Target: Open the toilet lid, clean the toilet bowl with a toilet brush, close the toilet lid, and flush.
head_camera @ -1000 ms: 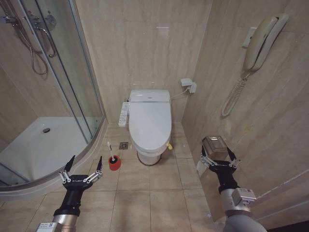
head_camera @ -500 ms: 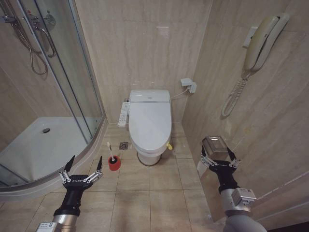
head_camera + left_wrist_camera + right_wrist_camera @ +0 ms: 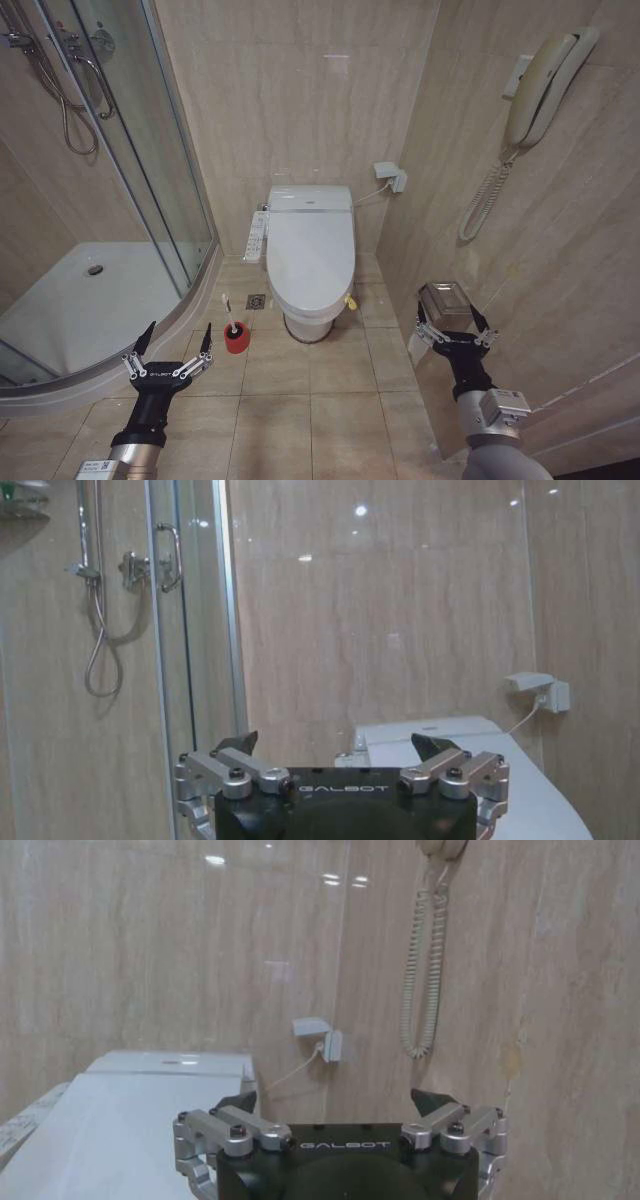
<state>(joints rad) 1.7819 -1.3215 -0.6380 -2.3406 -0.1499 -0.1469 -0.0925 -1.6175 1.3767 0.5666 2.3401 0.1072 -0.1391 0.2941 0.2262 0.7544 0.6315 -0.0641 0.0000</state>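
Observation:
The toilet lid (image 3: 311, 250) is glossy white and lies shut over the toilet bowl (image 3: 308, 322), against the back wall in the head view. It also shows as a white slab in the left wrist view (image 3: 545, 795) and the right wrist view (image 3: 110, 1132). The toilet brush (image 3: 228, 312) stands with its thin white handle in a small red cup (image 3: 237, 338) on the floor, left of the bowl. My left gripper (image 3: 178, 338) hangs open just left of the cup, empty. My right gripper (image 3: 454, 319) is open and empty by the right wall.
A glass shower enclosure with a white tray (image 3: 80, 310) fills the left side. A wall phone (image 3: 538, 85) with a coiled cord hangs on the right wall, with a steel paper holder (image 3: 446, 298) below it. A button panel (image 3: 257, 236) sits at the bowl's left. Tiled floor lies between the arms.

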